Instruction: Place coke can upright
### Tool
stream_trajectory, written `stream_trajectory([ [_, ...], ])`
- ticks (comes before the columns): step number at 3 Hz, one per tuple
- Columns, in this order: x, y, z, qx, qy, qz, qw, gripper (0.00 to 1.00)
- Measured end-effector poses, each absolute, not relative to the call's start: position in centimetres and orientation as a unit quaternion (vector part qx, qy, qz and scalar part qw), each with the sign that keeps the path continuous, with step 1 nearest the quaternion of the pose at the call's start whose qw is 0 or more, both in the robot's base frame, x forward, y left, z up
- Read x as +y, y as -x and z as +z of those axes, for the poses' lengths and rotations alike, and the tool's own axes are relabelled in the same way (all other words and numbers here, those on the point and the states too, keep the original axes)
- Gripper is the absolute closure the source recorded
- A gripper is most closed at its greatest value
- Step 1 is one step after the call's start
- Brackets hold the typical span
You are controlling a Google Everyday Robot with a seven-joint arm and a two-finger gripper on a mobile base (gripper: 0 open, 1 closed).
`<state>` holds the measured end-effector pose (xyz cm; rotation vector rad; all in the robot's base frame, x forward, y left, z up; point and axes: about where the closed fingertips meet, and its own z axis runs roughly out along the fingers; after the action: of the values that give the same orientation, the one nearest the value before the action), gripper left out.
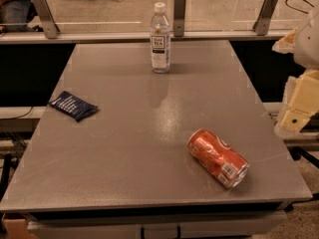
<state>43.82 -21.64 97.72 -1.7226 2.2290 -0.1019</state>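
Note:
The coke can (pixel 218 158) lies on its side on the grey table (pixel 129 133), near the front right corner. It is red-orange with white lettering, and its silver end and white barcode patch face the front right. My gripper (pixel 298 106) is at the right edge of the view, a cream-coloured shape beyond the table's right edge, raised above the table's level. It is up and to the right of the can, well apart from it, and holds nothing that I can see.
A tall clear bottle (pixel 160 38) with a white cap stands upright at the back middle of the table. A dark blue packet (pixel 74 105) lies flat near the left edge. A glass barrier with metal posts (pixel 179 13) runs behind the table.

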Motion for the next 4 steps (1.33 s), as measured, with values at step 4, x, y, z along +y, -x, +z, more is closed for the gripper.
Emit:
stream_trajectory([
  [4,-15.5,-43.2,90.9,0.856,0.507,0.003,0.104,0.0],
])
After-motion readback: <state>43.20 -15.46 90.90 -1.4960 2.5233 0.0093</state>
